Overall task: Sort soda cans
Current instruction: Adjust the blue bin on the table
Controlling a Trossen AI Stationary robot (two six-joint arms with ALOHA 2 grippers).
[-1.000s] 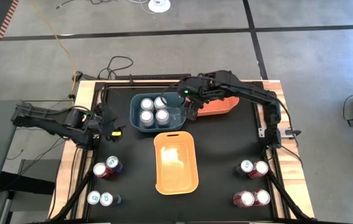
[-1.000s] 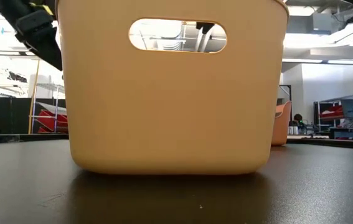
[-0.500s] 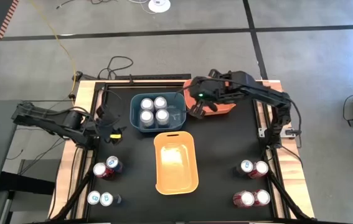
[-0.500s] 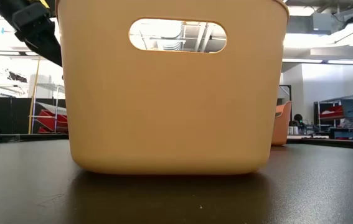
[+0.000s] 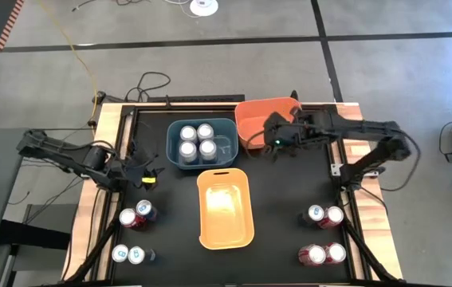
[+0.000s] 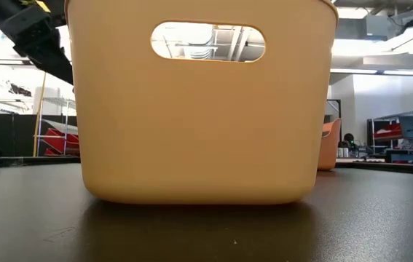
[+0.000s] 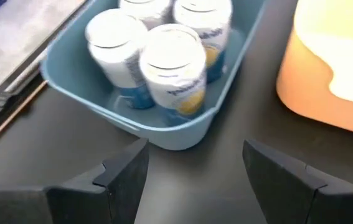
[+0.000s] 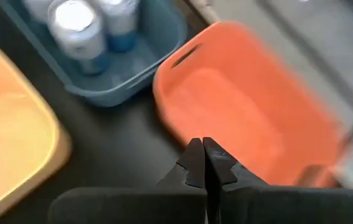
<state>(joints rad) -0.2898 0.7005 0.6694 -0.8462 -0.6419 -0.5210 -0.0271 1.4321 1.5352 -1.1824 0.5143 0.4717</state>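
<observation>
On a black table (image 5: 289,207) framed in wood, over grey floor with cables: three bins and loose soda cans.
Blue bin (image 5: 224,150) holds four white cans (image 5: 198,141); the yellow bin (image 5: 226,209) and orange bin (image 5: 253,127) look empty. Two cans (image 5: 138,214) and two more (image 5: 128,254) stand on the table's left side, and two pairs (image 5: 325,215) (image 5: 322,254) on its right. Left gripper (image 7: 192,168) hovers near the blue bin, jaws apart, holding nothing. Right gripper (image 8: 203,163) sits just beside the orange bin, jaws together, empty.
</observation>
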